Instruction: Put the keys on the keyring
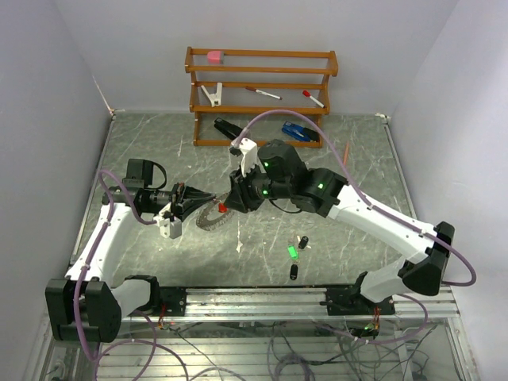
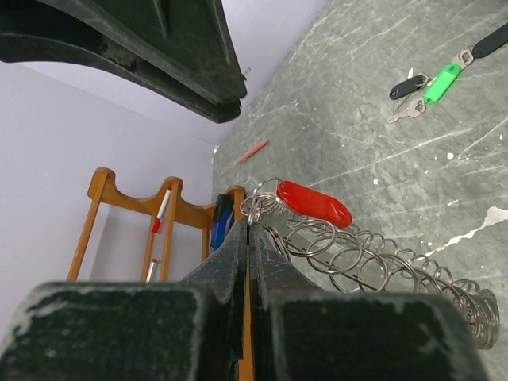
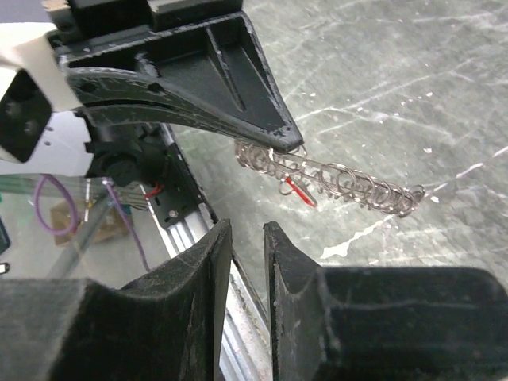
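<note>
My left gripper (image 1: 193,198) is shut on one end of the keyring (image 1: 210,216), a chain of silvery loops, and holds it well above the table. The red key (image 1: 222,207) hangs on the keyring; the left wrist view shows it (image 2: 315,204) beside the loops (image 2: 373,258). My right gripper (image 1: 235,198) is slightly open and empty, just right of the red key, which shows below the ring (image 3: 341,181) in its view (image 3: 300,191). The green key (image 1: 292,252) and two black keys (image 1: 303,241) (image 1: 293,272) lie on the table near the front.
A wooden rack (image 1: 262,87) at the back holds red-capped markers, a pink block and a white clip. A blue object (image 1: 300,132) and a black one (image 1: 230,128) lie before it, an orange pencil (image 1: 347,149) to the right. The metal rail (image 1: 262,300) runs along the front.
</note>
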Controlling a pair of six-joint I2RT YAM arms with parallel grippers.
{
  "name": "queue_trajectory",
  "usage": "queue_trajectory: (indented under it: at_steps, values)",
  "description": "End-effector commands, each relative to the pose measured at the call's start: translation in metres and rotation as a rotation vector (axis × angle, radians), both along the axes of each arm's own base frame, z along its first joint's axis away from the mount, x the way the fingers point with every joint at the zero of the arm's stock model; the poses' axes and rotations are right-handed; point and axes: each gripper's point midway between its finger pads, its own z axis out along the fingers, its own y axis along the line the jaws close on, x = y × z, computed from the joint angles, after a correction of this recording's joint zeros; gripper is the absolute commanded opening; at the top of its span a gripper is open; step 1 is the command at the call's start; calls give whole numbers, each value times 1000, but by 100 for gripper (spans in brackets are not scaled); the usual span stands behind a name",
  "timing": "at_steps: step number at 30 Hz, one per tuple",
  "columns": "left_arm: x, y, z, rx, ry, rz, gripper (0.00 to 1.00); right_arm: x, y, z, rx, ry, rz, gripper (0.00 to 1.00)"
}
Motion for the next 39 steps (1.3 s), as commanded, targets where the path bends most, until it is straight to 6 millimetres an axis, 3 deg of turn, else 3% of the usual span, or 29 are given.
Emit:
queue_trajectory:
  at_steps: [1, 39]
  values:
    - [0, -2, 47, -108, -652, -57, 7, 11, -1, 5, -34, -71, -41, 24]
    - [3, -2, 49, -109, -675, -58, 7, 22, 22, -18, -148, -139, -62, 27]
